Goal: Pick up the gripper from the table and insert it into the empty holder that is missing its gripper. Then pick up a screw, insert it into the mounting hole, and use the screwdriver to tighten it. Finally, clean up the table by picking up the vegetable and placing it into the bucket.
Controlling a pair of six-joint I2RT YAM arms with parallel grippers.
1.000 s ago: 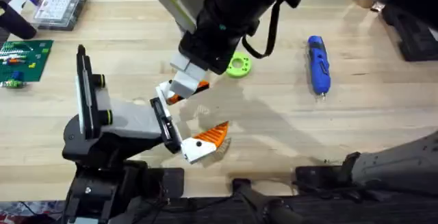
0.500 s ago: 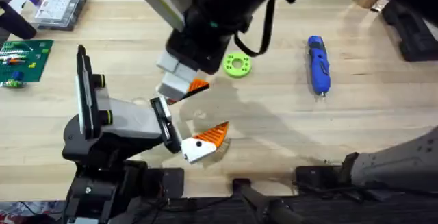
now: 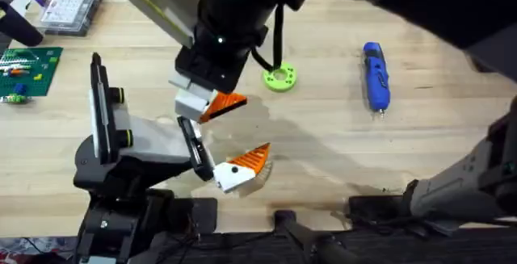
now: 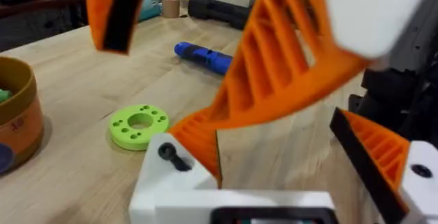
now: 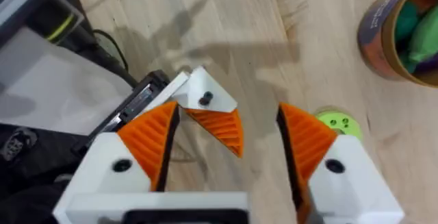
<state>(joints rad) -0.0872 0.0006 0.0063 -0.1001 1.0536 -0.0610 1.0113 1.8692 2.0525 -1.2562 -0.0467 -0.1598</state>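
Gripper [image 3: 222, 105] sits at the holder's [image 3: 145, 139] end plate, on the empty side, white base to the plate, orange tip pointing away toward the table's middle. That's roughly parallel to the mounted finger [image 3: 242, 165] beside it. Can't tell if it's fully seated.

Right gripper [image 5: 227, 125] hangs right over it, jaws apart and not clamped. The piece lies between them, close against one pad [image 5: 154, 138], with a clear gap to the other.

Your right arm is the nearer one. I'd check the seating before you lift away for a screw.
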